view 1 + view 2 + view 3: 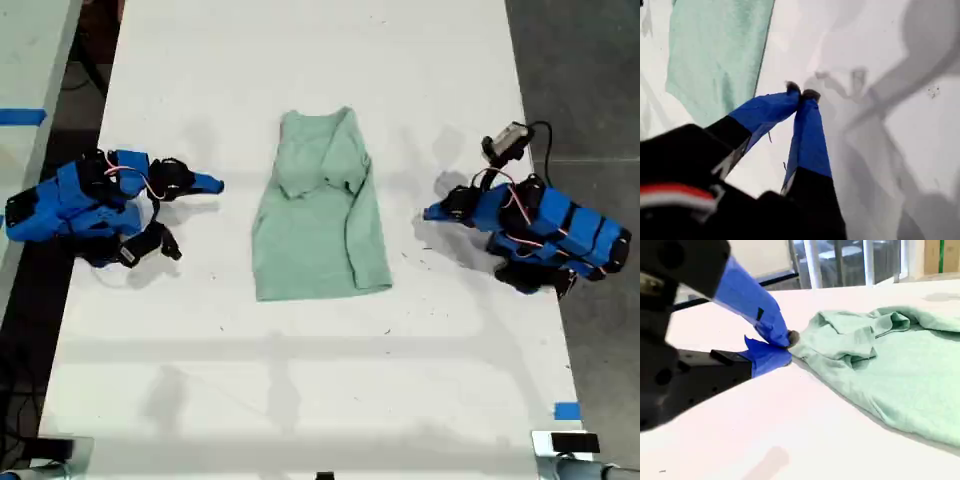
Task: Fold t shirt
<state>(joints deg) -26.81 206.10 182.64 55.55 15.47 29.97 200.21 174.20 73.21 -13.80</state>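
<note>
Exterior view, from its left: my second hand (pixel 215 184) hovers low over the white tabletop (pixel 300 380), pointing toward the shirt but apart from it. Its blue jaws are closed tip to tip with nothing between them, as its own wrist view also shows (pixel 789 342).

At the middle lies the small pale mint-green soft cloth t shirt (pixel 320 215), neckline toward the far edge, hem toward the near edge. Both sleeves are turned in over the chest, so it makes a narrow strip, a little bunched where the sleeves overlap (pixel 860 340).

At the exterior view's right, my first hand (pixel 428 213) is also shut and empty beside the shirt's long edge (pixel 715 50).

The remaining step looks like folding it end over end. To do that well, I would open both hands, pinch the two hem corners together, lift evenly, and lay the hem squarely on the neckline without dragging the sleeves loose.
</note>
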